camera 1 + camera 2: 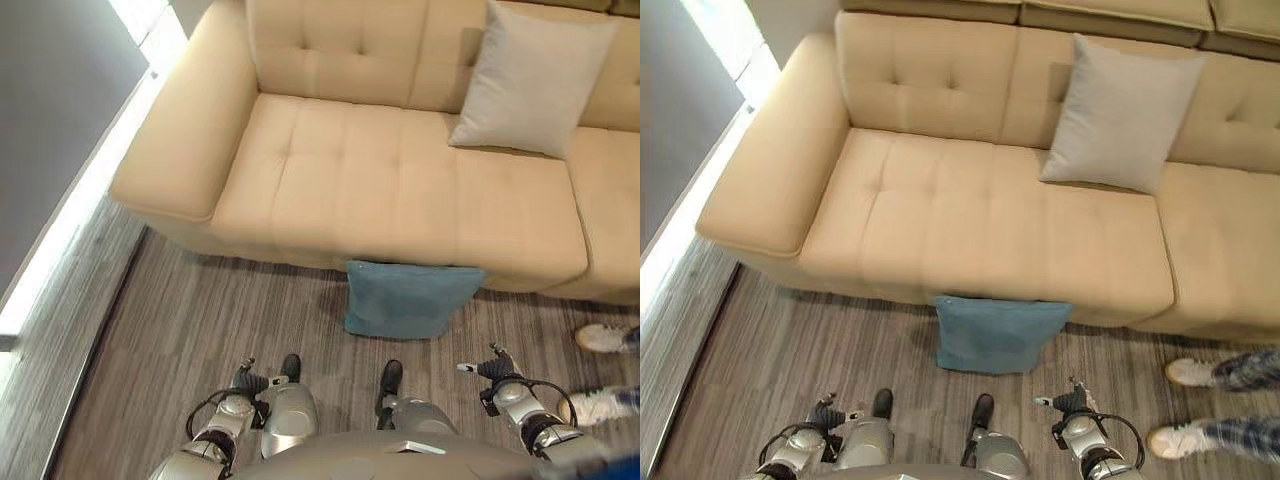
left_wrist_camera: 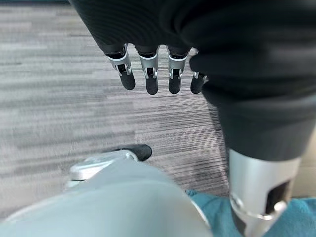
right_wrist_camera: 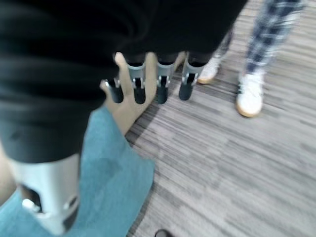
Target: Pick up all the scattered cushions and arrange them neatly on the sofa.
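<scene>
A teal cushion (image 1: 410, 298) stands on the floor, leaning against the front of the beige sofa (image 1: 400, 190). A light grey cushion (image 1: 530, 85) rests upright against the sofa's backrest, towards the right. My left hand (image 1: 245, 378) hangs low at the lower left, well short of the teal cushion. In the left wrist view its fingers (image 2: 148, 74) are straight and hold nothing. My right hand (image 1: 497, 368) hangs at the lower right, just right of the teal cushion (image 3: 113, 177). Its fingers (image 3: 148, 81) are also relaxed and empty.
A person in white shoes (image 1: 1188, 372) and checked trousers (image 3: 269, 29) stands on the floor at the right, close to my right hand. The sofa's left armrest (image 1: 185, 130) is near a grey wall (image 1: 50, 120). Striped grey carpet (image 1: 170, 330) covers the floor.
</scene>
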{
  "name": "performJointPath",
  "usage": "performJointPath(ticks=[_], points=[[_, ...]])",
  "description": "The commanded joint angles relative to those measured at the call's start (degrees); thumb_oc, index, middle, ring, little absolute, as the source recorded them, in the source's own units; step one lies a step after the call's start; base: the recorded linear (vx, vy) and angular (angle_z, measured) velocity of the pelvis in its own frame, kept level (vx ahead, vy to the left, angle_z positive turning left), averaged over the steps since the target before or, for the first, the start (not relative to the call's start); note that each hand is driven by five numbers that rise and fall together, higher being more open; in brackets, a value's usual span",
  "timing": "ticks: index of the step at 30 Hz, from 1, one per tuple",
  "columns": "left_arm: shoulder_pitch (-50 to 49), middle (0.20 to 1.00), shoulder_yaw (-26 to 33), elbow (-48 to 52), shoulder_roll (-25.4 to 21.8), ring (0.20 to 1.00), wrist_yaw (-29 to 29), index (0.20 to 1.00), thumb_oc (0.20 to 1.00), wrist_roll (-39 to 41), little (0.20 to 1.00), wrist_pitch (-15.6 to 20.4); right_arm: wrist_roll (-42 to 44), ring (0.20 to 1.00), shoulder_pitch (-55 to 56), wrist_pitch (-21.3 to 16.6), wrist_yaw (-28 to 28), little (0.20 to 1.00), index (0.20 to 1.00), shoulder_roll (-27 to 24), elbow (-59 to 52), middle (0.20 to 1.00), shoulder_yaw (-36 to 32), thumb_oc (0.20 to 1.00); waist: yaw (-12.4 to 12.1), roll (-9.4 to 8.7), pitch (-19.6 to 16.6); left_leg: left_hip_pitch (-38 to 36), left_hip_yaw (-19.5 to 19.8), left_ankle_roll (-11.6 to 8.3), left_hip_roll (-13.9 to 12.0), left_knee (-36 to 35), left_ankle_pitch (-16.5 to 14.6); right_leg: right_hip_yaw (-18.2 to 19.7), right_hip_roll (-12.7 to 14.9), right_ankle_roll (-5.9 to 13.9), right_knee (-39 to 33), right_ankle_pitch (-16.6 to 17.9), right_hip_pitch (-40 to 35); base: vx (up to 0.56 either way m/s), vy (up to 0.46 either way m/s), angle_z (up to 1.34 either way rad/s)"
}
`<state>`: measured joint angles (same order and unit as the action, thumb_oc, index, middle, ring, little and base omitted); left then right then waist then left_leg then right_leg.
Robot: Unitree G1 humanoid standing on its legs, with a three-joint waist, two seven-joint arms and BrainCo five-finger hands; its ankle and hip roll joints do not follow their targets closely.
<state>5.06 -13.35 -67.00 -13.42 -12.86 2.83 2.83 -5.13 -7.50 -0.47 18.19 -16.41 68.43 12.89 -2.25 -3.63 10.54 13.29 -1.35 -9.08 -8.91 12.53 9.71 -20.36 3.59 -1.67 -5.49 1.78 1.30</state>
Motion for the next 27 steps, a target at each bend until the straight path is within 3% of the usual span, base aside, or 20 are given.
performJointPath(ticks=[1,2,3,6,11,18,21,27], points=[[0.38,1.0,-1.23,0.51,0.23,1.0,0.33,1.0,1.0,-0.5,1.0,0.64,2.25,1.0,-0.44,-0.68,1.01,1.0,1.0,-1.44,1.1,1.0,0.21,1.0,1.67,-0.67,-0.25,-2.64,-1.43,5.23,7.46,-2.27,-14.64,3.99,3.9,8.41,2.17,-1.98,0.99,0.08,-0.093,0.04],[0.32,1.0,-1.2,0.59,0.1,1.0,0.42,1.0,1.0,-0.62,1.0,0.56,2.5,1.0,-0.29,-0.53,1.03,1.0,1.0,-1.38,1.16,1.0,0.12,1.0,1.68,-0.73,-0.52,-2.04,-2.51,5.95,8.5,-2.78,-14.62,4.04,3.65,8.34,2.09,-1.96,1.16,0.1,0.003,0.12],[-0.02,1.0,-1.06,0.76,-0.22,1.0,0.92,1.0,1.0,-0.51,1.0,0.45,2.53,1.0,-0.47,-0.29,0.97,1.0,1.0,-1.14,1.07,1.0,0.76,1.0,0.38,-0.84,-0.34,-0.08,-1.05,6.77,11.91,-2.63,-14.95,5.65,2.34,7.97,3.17,-2.13,2.41,0.07,0.019,0.21],[-1.14,1.0,-0.06,-0.18,-0.58,1.0,0.78,1.0,1.0,-1.03,1.0,0.1,1.31,1.0,-0.14,-0.37,0.85,1.0,1.0,-0.72,0.88,1.0,1.21,1.0,0.18,-0.84,-1.26,-2.54,0.58,7.84,12.53,-5.87,-14.46,5.8,1.68,8.12,5.68,-3.47,2.12,0.15,0.078,-0.43],[-0.39,1.0,0.44,1.61,-2.67,1.0,0.6,1.0,1.0,-0.51,1.0,0.81,0.3,1.0,-1.74,-0.35,0.38,1.0,1.0,-0.18,-1.75,1.0,2.54,1.0,-0.55,-1.1,1.51,-3.82,0.2,9.64,11.83,-5.51,-14.76,8.52,3.8,10.25,19.15,-5.03,8.37,0.03,0.102,-0.56],[1.9,1.0,-0.43,5.34,-2.98,1.0,-0.87,1.0,1.0,1.14,1.0,2.0,-0.02,1.0,-3.68,-0.36,1.03,1.0,1.0,-1.36,-3.63,1.0,3.1,1.0,-0.72,-1.11,1.99,-2.43,0.64,9.46,12.11,-5.03,-15.64,10.17,6.74,10.28,11.44,-1.0,8.68,0.02,-0.052,0.0],[2.25,1.0,0.2,5.92,-2.71,1.0,-1.67,1.0,1.0,1.98,1.0,2.1,0.0,1.0,-3.33,-0.66,1.3,1.0,1.0,-1.53,-4.25,1.0,3.4,1.0,-0.7,-1.57,0.88,-2.94,0.65,8.8,11.43,-5.81,-15.49,9.91,5.96,10.45,8.23,-0.37,7.23,0.07,-0.13,0.05],[2.76,1.0,-0.06,8.83,-2.1,1.0,-2.48,1.0,1.0,3.64,1.0,2.15,1.22,1.0,-2.83,-1.29,2.51,1.0,1.0,-1.65,-7.76,1.0,2.03,1.0,0.25,-0.84,0.65,-4.72,1.72,7.63,10.04,-10.01,-13.57,8.78,4.94,10.09,5.51,-0.82,5.6,0.04,-0.078,0.09]])
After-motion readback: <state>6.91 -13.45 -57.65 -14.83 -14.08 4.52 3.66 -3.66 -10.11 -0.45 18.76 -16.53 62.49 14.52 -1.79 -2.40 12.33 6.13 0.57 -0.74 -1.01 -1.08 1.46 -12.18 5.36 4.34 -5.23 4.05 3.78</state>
